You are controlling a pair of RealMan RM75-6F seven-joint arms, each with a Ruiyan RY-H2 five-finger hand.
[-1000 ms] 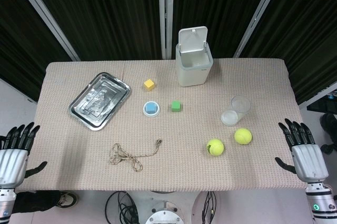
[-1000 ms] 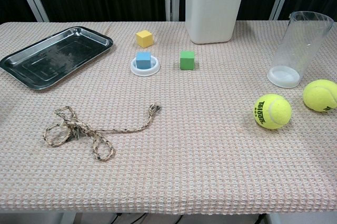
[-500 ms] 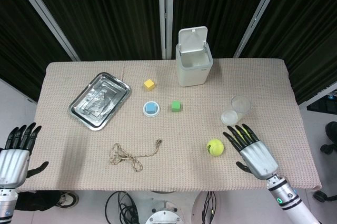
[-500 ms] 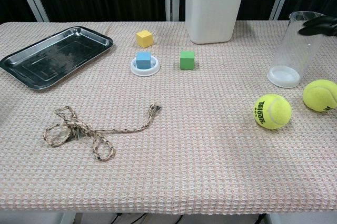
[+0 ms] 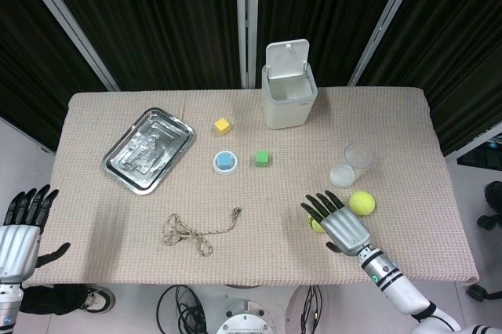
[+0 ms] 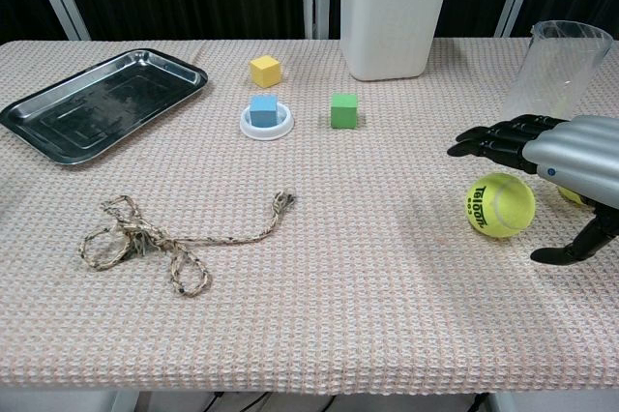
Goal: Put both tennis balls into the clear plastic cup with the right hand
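The right hand [image 6: 566, 156] hovers flat over the near ball [image 6: 500, 205], fingers spread and holding nothing, placed for a side grasp. The far ball [image 5: 361, 203], equally fuzzy and yellow, lies on the woven tabletop [image 5: 259, 252] just beside the upright clear cup [image 5: 357, 158], its rim open to receive both.

Yellow-green tennis balls [image 6: 500, 205], silver/black right hand [image 6: 566, 159], beige waffle-weave cloth [image 6: 338, 277].
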